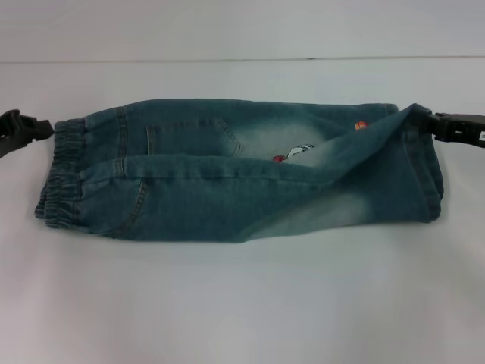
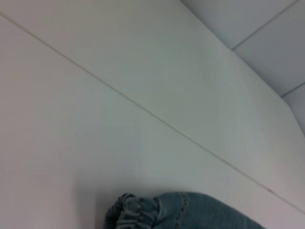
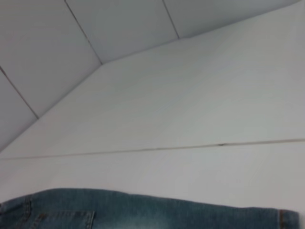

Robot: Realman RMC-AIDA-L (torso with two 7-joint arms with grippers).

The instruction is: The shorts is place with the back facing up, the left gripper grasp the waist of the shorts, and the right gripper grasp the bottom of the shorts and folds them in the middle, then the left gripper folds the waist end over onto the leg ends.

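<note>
White tabletop (image 1: 242,303) carries faded blue-green denim shorts (image 1: 227,182), lying folded lengthwise at its centre. At the shorts' gathered elastic waist (image 1: 64,171), the black left gripper (image 1: 38,127) is closed on the band. At the opposite hemmed bottom (image 1: 424,163), the black, white-labelled right gripper (image 1: 433,123) pinches a lifted corner.

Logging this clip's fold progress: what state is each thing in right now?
shorts: partly folded lengthwise, near half draped over the far half, flat on the table
waist: bunched, far corner at the left gripper
bottom: corner pulled up at the right gripper
left gripper: at the waist
right gripper: at the bottom
</note>
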